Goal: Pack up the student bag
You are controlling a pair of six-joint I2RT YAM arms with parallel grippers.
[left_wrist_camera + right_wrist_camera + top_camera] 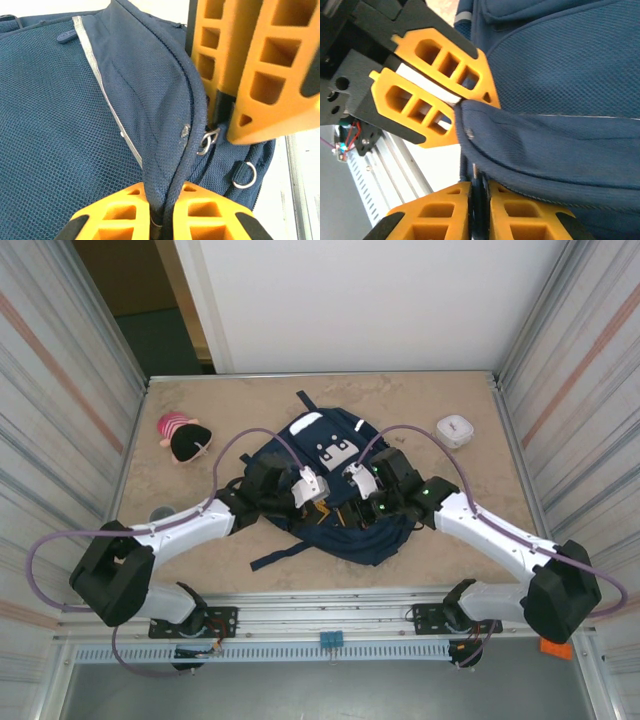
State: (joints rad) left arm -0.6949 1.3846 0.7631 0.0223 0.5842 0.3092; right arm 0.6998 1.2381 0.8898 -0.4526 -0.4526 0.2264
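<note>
Left gripper (pixel 161 192) pinches the navy-blue fabric backpack's (pixel 60 130) zip edge (pixel 192 102) and right gripper closes on the zip's pull tab; opening it probably needs pulling apart.

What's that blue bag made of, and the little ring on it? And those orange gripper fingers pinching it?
The bag looks like woven navy fabric, matte, with a dotted mesh weave and a thin shiny grey trim strip. The ring looks like metal: silvery with bright glints. The orange gripper fingers look like hard matte plastic, moulded in open lattice cells, though I can't be sure.
</note>
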